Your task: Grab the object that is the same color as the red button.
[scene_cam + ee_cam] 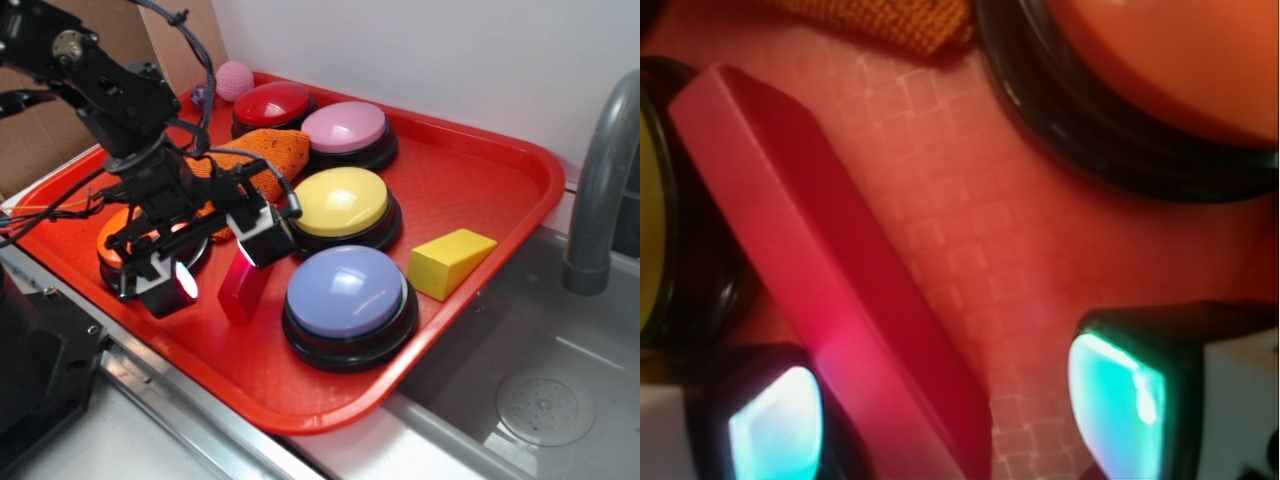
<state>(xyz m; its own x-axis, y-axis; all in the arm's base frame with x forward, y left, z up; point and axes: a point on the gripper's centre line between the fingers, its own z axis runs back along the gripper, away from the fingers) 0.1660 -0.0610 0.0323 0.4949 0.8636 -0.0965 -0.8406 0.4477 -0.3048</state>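
On the red tray (480, 170), red block (241, 285) lies between open gripper (215, 262) fingers.

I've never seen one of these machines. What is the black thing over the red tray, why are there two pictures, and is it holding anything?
The black thing is a small robot arm. Its grasping part, the gripper, hangs low over a red tray beside a sink.

The wide picture comes from a camera standing outside. The close, blurry one comes from a camera on the arm's wrist, looking down between the jaws.

On the tray lie big dome buttons: dark red, pink, yellow, lilac and orange. There is also an orange knitted cloth, a yellow wedge, a pink ball and a long red block.

The jaws stand open, with the red block lying close to one of them. Nothing is held yet.
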